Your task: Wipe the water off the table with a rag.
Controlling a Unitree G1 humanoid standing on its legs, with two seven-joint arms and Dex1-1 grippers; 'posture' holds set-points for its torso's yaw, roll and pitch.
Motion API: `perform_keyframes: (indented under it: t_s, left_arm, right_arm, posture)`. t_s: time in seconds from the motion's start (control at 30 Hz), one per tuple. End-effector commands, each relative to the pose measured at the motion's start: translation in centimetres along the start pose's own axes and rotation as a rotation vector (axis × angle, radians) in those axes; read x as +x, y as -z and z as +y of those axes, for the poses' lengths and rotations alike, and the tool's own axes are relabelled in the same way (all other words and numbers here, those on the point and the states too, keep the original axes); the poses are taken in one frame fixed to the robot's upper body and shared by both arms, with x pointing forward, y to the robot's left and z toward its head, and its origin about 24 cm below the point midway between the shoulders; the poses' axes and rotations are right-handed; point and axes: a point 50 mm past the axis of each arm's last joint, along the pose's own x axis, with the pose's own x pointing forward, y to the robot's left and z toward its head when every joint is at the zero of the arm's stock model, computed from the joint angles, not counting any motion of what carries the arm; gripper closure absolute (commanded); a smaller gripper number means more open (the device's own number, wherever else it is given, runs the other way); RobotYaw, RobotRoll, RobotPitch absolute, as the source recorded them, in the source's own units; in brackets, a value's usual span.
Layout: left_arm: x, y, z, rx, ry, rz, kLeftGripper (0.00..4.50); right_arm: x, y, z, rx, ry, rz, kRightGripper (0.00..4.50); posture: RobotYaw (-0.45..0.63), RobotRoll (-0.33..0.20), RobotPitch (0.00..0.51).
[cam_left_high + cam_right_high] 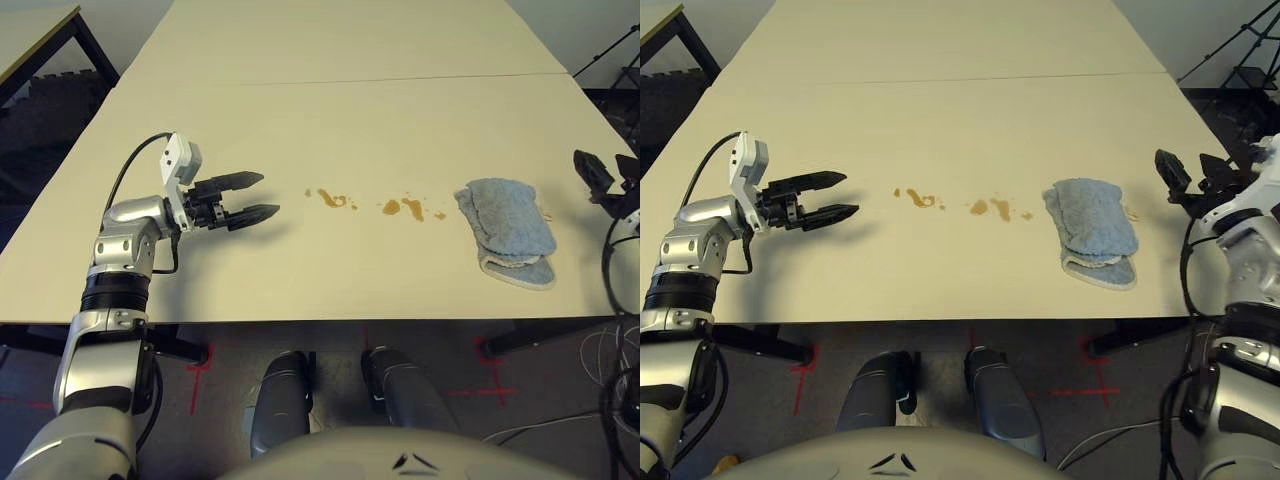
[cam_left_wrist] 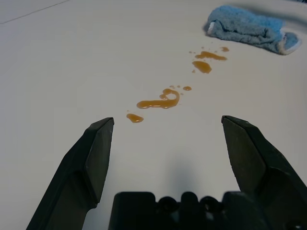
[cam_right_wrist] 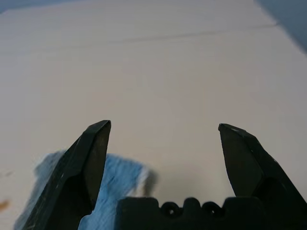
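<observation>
Rag sits near the front edge of the table, on the robot's right half — light blue-grey terry, folded over on itself, paler whitish edge at the near end. Nothing touching it.

Water lies just to the rag's left: amber-brown splotches in two small clusters, one close beside the rag, the other further left toward the left gripper. Tiny droplets scattered round both. Left wrist view shows the same trail running away toward the rag.

Left gripper hovers low over the table, well left of the spill, fingers spread apart with nothing between them, pointing at the splotches.

Right gripper is at the table's right edge, right of the rag and apart from it — fingers wide apart, empty. Rag corner shows past its fingers.

Thin seam line crosses the table further back.
</observation>
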Motion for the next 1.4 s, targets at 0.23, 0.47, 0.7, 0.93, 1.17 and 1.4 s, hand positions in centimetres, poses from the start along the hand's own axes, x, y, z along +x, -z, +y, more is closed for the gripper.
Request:
perform_keyframes:
  t_s: [0.23, 0.47, 0.7, 0.93, 1.17, 1.4]
  left_arm:
    - [0.1, -0.2, 0.0, 0.001, 0.018, 0.022, 0.00]
    - [0.1, -0.5, -0.2, 0.002, 0.029, 0.023, 0.00]
    - [0.3, -1.0, -0.4, 0.005, 0.041, 0.009, 0.00]
    - [0.5, -1.1, -0.7, 0.007, 0.054, 0.002, 0.00]
    - [0.1, -0.7, -0.8, 0.007, 0.060, 0.022, 0.00]
    - [0.0, -0.7, -0.7, 0.019, 0.061, 0.042, 0.00]
  right_arm:
    - [0.0, 3.6, 2.8, 0.089, -0.149, 0.258, 0.02]
    - [0.7, 5.5, 2.6, 0.050, -0.109, 0.370, 0.02]
    - [1.4, 6.2, 3.3, 0.055, -0.149, 0.416, 0.02]
    - [1.6, 8.1, 5.0, 0.015, -0.226, 0.548, 0.02]
    - [1.4, 9.9, 5.4, -0.021, -0.209, 0.624, 0.38]
    - [2.3, 9.3, 5.5, -0.042, -0.218, 0.584, 2.69]
  posture:
    - [-0.28, 0.000, 0.141]
    - [-0.28, 0.000, 0.148]
    - [-0.27, 0.000, 0.147]
    - [-0.27, 0.000, 0.151]
    - [-0.26, 0.000, 0.143]
    - [-0.26, 0.000, 0.134]
